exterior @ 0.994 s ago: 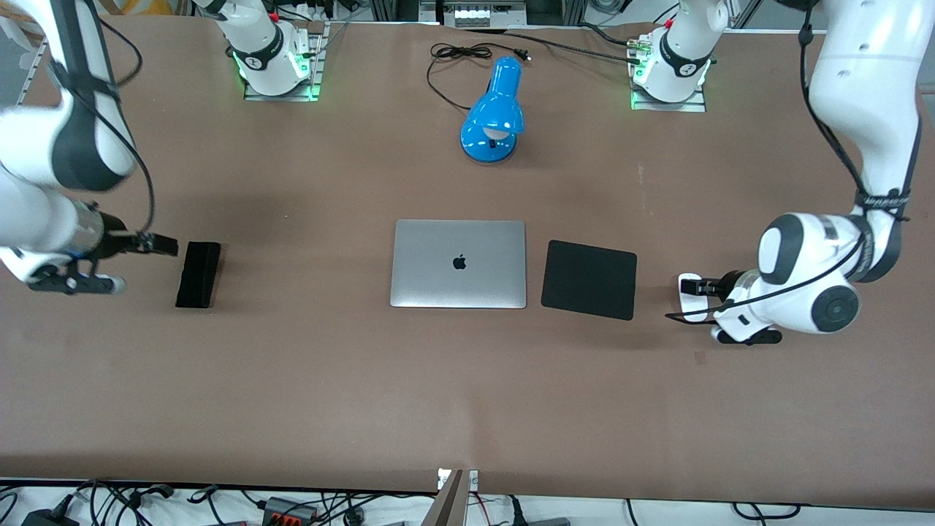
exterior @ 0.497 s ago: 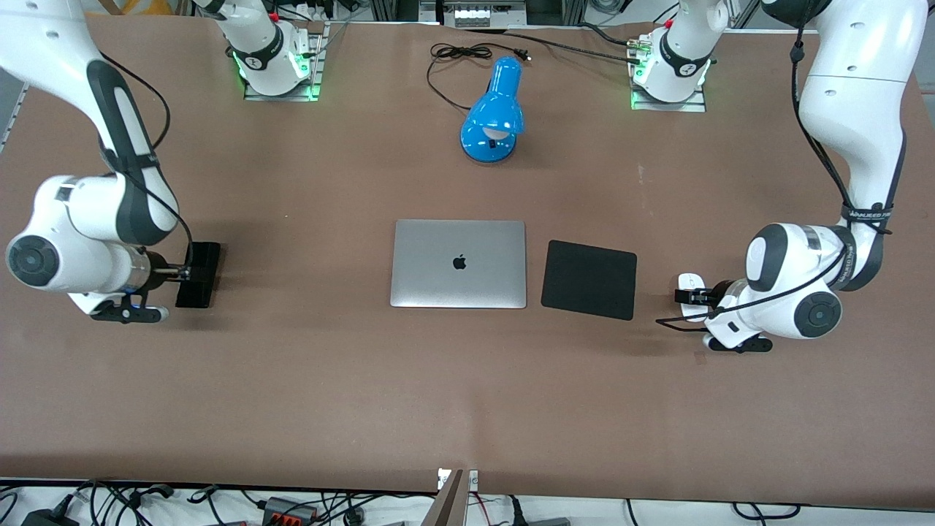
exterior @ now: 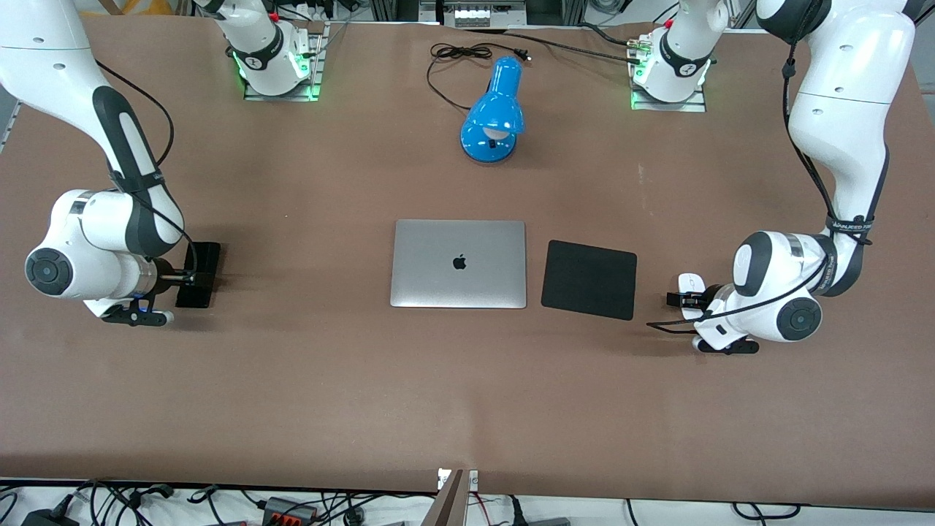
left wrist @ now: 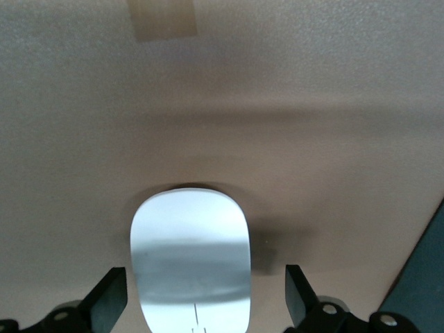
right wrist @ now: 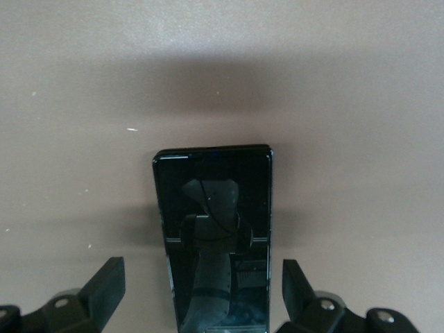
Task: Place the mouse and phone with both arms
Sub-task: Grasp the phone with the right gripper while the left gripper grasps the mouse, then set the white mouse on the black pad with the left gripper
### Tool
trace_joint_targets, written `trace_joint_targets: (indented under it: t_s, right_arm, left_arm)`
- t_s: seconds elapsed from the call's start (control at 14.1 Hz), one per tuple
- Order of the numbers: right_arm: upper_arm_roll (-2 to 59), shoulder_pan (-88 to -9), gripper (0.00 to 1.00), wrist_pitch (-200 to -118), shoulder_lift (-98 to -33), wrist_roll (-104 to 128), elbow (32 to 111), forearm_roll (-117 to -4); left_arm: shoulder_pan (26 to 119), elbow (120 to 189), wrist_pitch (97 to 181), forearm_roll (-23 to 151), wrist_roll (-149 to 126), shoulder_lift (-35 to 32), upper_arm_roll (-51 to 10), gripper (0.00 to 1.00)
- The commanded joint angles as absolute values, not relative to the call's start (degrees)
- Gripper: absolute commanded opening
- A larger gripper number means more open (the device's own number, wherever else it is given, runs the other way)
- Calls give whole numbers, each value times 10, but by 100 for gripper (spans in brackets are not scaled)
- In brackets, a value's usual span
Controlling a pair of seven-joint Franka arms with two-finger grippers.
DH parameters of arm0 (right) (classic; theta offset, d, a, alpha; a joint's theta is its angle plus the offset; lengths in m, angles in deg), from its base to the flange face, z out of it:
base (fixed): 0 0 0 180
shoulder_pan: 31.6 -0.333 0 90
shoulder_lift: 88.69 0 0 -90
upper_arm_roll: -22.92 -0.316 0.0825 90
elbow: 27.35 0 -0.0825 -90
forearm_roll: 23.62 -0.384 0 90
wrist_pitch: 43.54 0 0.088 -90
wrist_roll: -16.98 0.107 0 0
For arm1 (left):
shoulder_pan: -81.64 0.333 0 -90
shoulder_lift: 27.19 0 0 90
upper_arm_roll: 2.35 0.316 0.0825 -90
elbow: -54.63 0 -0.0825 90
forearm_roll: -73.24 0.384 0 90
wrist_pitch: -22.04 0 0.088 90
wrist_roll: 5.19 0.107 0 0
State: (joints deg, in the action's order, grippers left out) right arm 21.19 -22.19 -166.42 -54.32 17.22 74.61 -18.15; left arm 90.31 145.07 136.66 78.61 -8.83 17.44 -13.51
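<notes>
**A:** Front view first: what do we make of the last second?

**B:** Both arms have come down and in. Our right gripper has swung in from the desk's edge at the right arm's end and now sits low at the phone. Our left gripper has crept along the mouse, which lies well in from the edge at the left arm's end, just beside the black mouse pad.

**A:** Are we holding either one yet?

**B:** We judge not. In the left wrist view the fingers are spread, one on each side of the mouse, with bare desk showing in the gaps. The right wrist view shows the same: fingers wide apart, the phone lying flat between them, untouched.

**A:** So what does that mean for us?

**B:** Approach looks about done on the left, but the right must still come down further; closing comes after that. Neither thing has shifted, and the laptop in the desk's middle stays clear. The phone is thin and flat, so we'd expect the trickier pinch there.
</notes>
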Motion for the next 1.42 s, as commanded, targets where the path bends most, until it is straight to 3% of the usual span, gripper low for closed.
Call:
trace_joint_targets:
  t_s: [0.0, 0.14, 0.28, 0.5, 0.71, 1.35]
  right_arm:
    - [205, -211, 100, -1703, -551, 178, 781, -180]
    - [205, -211, 100, -1715, -554, 177, 797, -180]
    - [205, -209, 100, -1737, -555, 174, 812, -180]
    - [204, -198, 100, -1740, -556, 169, 819, -180]
    - [204, -196, 100, -1743, -554, 169, 823, -181]
    - [201, -197, 100, -1745, -549, 172, 825, -181]
  left_arm:
    - [907, 1438, 1364, 800, -83, 181, -137, 64]
    - [906, 1438, 1359, 800, -76, 179, -137, 39]
    - [903, 1437, 1352, 798, -48, 172, -142, 31]
    - [881, 1424, 1280, 788, -75, 152, -178, 31]
    - [857, 1412, 1255, 789, -225, 157, -261, 33]
    - [816, 1419, 1315, 790, -256, 202, -268, 39]
